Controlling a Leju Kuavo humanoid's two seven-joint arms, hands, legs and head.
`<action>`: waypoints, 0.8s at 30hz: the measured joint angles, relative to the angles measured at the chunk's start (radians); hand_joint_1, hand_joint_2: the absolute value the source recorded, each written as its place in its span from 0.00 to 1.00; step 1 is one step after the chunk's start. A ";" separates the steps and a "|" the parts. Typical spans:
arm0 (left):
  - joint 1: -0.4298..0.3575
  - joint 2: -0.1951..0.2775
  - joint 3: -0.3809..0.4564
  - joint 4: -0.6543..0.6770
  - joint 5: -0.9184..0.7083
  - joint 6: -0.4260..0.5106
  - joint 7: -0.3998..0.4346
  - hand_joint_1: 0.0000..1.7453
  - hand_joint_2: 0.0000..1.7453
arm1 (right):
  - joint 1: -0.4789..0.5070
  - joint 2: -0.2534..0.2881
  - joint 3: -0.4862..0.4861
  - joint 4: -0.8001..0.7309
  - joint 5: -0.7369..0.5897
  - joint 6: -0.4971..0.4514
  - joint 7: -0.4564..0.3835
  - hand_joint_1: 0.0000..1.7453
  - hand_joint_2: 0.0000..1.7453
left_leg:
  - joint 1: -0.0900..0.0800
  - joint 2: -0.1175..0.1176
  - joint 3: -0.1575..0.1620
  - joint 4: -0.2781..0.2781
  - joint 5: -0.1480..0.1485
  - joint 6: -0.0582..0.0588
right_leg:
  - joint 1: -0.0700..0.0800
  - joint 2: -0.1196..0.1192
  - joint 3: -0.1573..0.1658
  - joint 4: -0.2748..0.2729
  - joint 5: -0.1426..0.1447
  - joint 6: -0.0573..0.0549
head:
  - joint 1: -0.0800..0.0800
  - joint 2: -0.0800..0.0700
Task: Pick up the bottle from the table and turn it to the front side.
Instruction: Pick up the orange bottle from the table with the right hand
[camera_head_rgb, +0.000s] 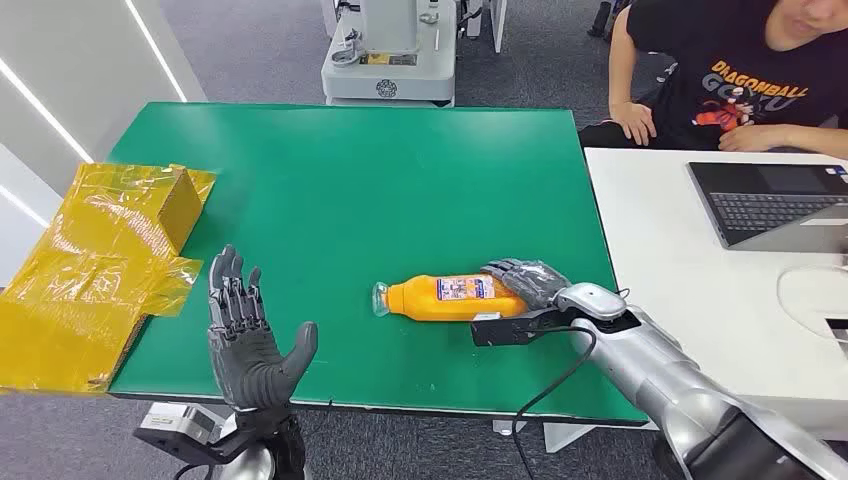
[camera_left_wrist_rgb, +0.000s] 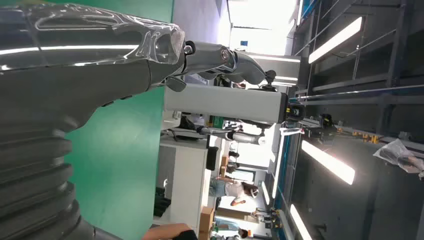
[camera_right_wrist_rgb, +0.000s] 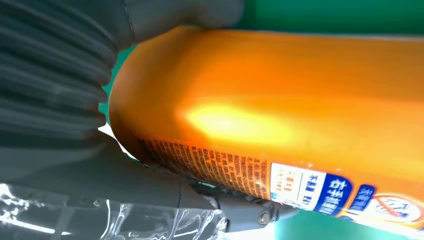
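An orange bottle (camera_head_rgb: 445, 298) with a clear cap and a colourful label lies on its side on the green table (camera_head_rgb: 350, 180), cap pointing left. My right hand (camera_head_rgb: 528, 282) wraps around its base end, fingers over the top. In the right wrist view the bottle (camera_right_wrist_rgb: 280, 110) fills the picture, with my right hand (camera_right_wrist_rgb: 75, 100) closed against it and a finger (camera_right_wrist_rgb: 245, 212) under its printed label. My left hand (camera_head_rgb: 245, 335) is raised near the table's front left edge, fingers pointing up and spread, holding nothing. The left wrist view shows that hand (camera_left_wrist_rgb: 65, 80) over the green surface.
A yellow-taped cardboard (camera_head_rgb: 95, 265) box lies over the table's left edge. A white table (camera_head_rgb: 700, 290) with a laptop (camera_head_rgb: 775, 200) stands on the right, and a person (camera_head_rgb: 730, 80) sits behind it. A grey machine base (camera_head_rgb: 390, 60) stands beyond the far edge.
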 joint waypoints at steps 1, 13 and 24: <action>0.000 0.000 0.000 0.000 0.000 0.000 0.000 0.00 1.00 | 0.001 0.000 0.000 0.000 0.000 -0.002 -0.001 1.00 1.00 | 0.000 0.000 0.000 0.000 0.000 0.000 | 0.000 0.000 0.000 0.000 0.000 0.000 | 0.000 0.000; -0.001 0.000 0.000 0.000 -0.002 -0.011 0.000 0.00 1.00 | 0.028 0.002 -0.014 -0.001 -0.007 -0.068 -0.024 1.00 1.00 | 0.000 0.000 0.000 0.000 0.000 0.000 | 0.000 0.000 0.000 0.000 0.000 0.000 | 0.000 0.000; -0.003 -0.002 0.001 -0.004 0.000 0.029 0.000 0.00 1.00 | 0.125 0.065 -0.157 -0.083 -0.144 -0.410 -0.072 1.00 1.00 | 0.000 0.000 0.000 0.000 0.000 0.000 | 0.000 0.000 -0.001 0.000 0.000 0.000 | 0.000 0.000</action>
